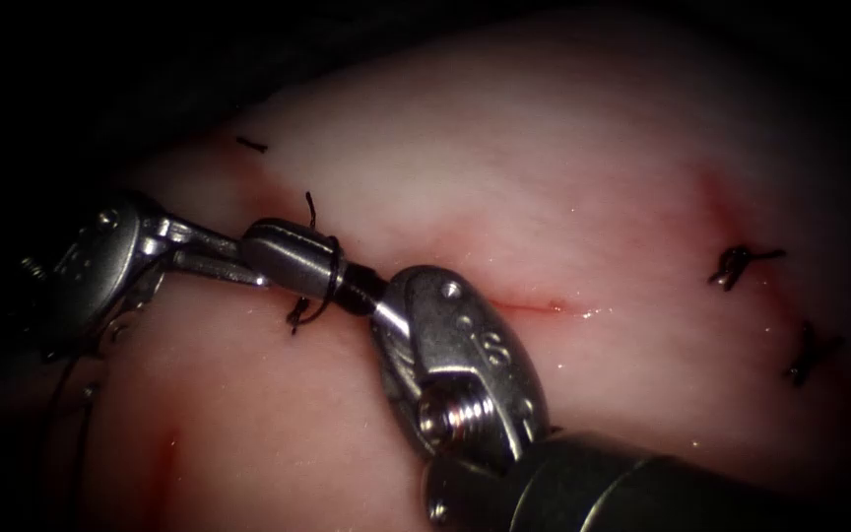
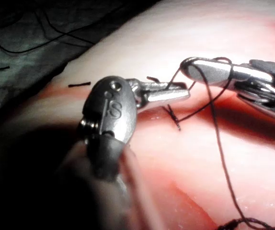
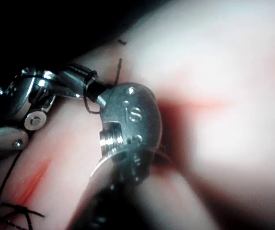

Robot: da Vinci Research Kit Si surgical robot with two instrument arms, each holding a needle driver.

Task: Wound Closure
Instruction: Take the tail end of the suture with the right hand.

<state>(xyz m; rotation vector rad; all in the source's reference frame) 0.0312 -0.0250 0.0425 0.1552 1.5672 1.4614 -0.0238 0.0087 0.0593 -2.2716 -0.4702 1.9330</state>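
I can't find the needle from my seat, so I can't say where it sits or whether it is in the tissue. What I do see is the right tool with its jaws pressed together and the thread wound in a dark loop around them. Whether anything is pinched between those jaws is hidden by the loop and by the other tool's tip.

The left tool meets the right tool nose to nose, its tip right against the wrapped jaws. In the left wrist view the left tool has its jaws drawn close on the thread, and the right tool carries the loop over its closed jaws, with thread trailing away beneath it. In the right wrist view the loop sits just behind the right tool's tip.

The cut runs on beyond the right tool's wrist, with red fluid below the left tool. Short cut ends of thread lie past the left tool's jaws, and two finished knots sit well apart on the far side of the right tool. The right tool's shaft is cut off at the frame edge, and the tissue's far edge falls into darkness behind both tools.
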